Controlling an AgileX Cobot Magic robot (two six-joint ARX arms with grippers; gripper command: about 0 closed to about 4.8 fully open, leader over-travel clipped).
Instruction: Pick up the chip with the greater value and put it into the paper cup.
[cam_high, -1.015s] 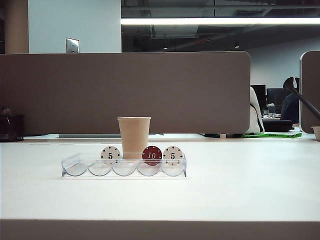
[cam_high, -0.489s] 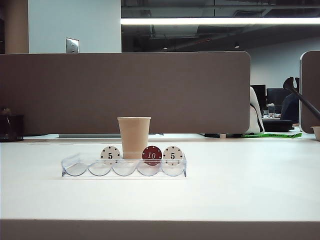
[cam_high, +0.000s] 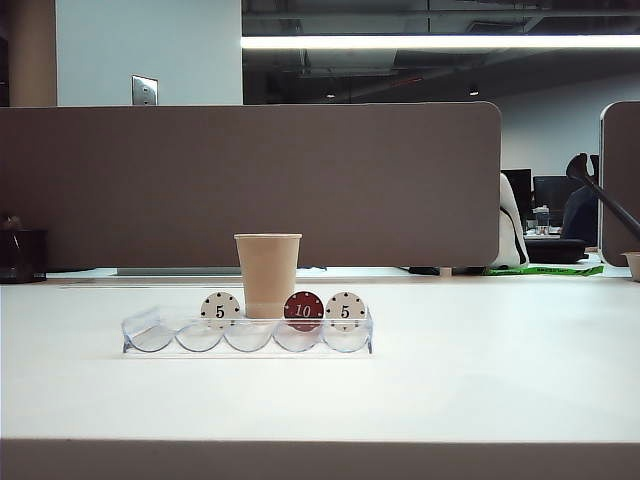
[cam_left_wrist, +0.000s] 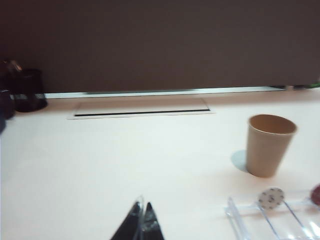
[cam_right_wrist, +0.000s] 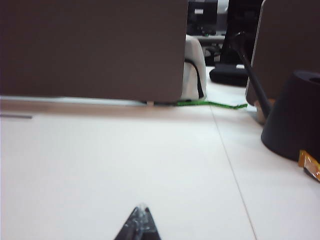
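Clear tray (cam_high: 160, 330) holds dark red chip (cam_high: 304, 309) between white chips; paper cup (cam_high: 267, 274) behind.
Left gripper (cam_left_wrist: 140, 220) and right gripper (cam_right_wrist: 140, 219) clenched, empty, over bare table (cam_high: 480, 370).

From my left wrist feed, only the left gripper (cam_left_wrist: 141, 222) tip shows: two slim black fingers tapering to points, glossy, with a pale clear film along the inner edges. The right gripper (cam_right_wrist: 139, 222) looks alike: a dark pointed wedge, shiny wrap. Exterior feed shows neither arm.
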